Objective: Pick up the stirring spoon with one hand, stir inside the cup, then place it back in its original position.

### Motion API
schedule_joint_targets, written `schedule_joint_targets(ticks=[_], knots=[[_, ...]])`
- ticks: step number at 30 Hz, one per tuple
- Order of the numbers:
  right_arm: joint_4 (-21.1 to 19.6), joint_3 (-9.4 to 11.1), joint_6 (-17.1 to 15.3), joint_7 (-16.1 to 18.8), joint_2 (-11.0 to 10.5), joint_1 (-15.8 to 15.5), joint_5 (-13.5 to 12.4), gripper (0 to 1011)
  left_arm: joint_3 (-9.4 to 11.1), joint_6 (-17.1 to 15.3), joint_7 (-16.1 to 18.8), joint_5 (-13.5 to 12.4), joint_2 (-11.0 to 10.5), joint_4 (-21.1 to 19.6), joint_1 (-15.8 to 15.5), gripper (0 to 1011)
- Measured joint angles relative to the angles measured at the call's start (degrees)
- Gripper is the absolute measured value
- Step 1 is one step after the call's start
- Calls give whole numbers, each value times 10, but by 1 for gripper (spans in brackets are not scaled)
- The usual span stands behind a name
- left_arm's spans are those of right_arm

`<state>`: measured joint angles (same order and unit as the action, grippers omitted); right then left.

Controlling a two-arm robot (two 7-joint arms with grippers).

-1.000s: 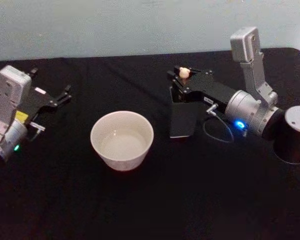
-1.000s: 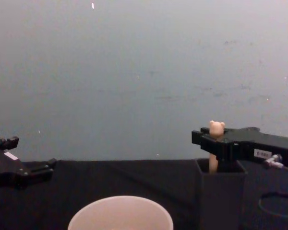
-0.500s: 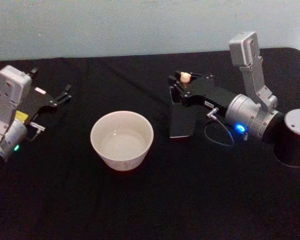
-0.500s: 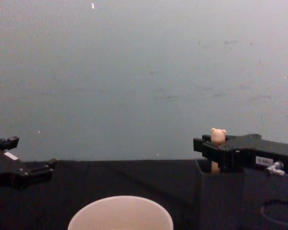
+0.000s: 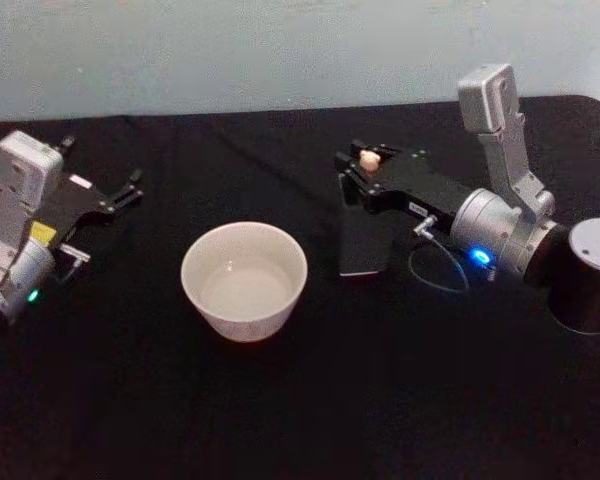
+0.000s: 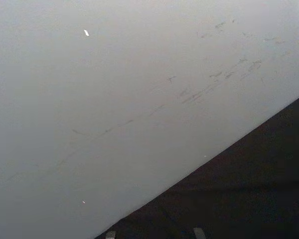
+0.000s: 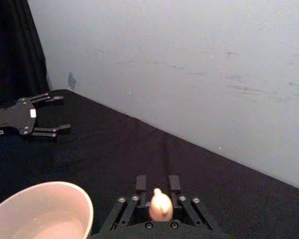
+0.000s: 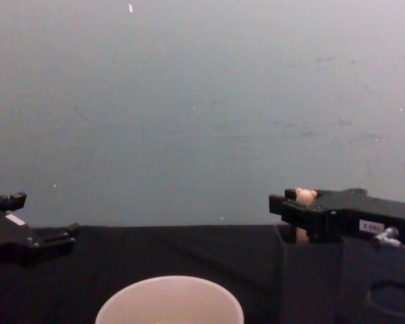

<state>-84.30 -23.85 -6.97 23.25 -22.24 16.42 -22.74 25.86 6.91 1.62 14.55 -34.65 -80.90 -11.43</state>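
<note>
A black cloth covers the table [image 5: 310, 420], which ends at a plain pale grey-blue wall [image 8: 202, 101] on the far side.

Nearest, left of centre, stands the wide round cream-white cup [image 5: 244, 280], open mouth up and nothing visible in it. It stands apart from everything else.

Further back on the right is the dark grey square-mouthed box holder [image 5: 366, 240]. The small stirring spoon with a pale beige handle and a tiny bear head [image 5: 369, 157] stands upright in it; in the chest view the bear head [image 8: 305, 196] pokes out just above the fingers and a short piece of handle shows beneath them at the holder's mouth [image 8: 310, 270]. The neck and bowl of the spoon are hidden inside the box.

The right gripper [image 5: 361, 163], black and flat-jawed on a silver wrist with a blue light, reaches in from the right and lies level over the holder's mouth. Its fingers [image 7: 141, 183] are parting around the handle just under the bear head, letting it go.

At the far left, the left gripper [image 5: 130, 187] is parked low over the table with its fingers spread, holding nothing, well apart from the cup.

Judging by this, the spoon sits low in its holder with the grip coming off, so the return is in hand. The next move calls for the fingers to part further and the arm to rise clear without tipping the spoon.
</note>
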Motion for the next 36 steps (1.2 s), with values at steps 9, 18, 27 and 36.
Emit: schedule_joint_targets(ticks=[9,18,27,36], knots=[[0,0,0,1,0,0,-1,533,0,0,0,0,0,0,0,1001],[0,0,1,1,0,1,-1,809,0,0,0,0,0,0,0,1002],[0,0,1,1,0,1,-2,1002,0,0,0,0,0,0,0,1001],[-2,8,10,4,1,3,-8,1002,0,0,0,0,0,0,0,1001]])
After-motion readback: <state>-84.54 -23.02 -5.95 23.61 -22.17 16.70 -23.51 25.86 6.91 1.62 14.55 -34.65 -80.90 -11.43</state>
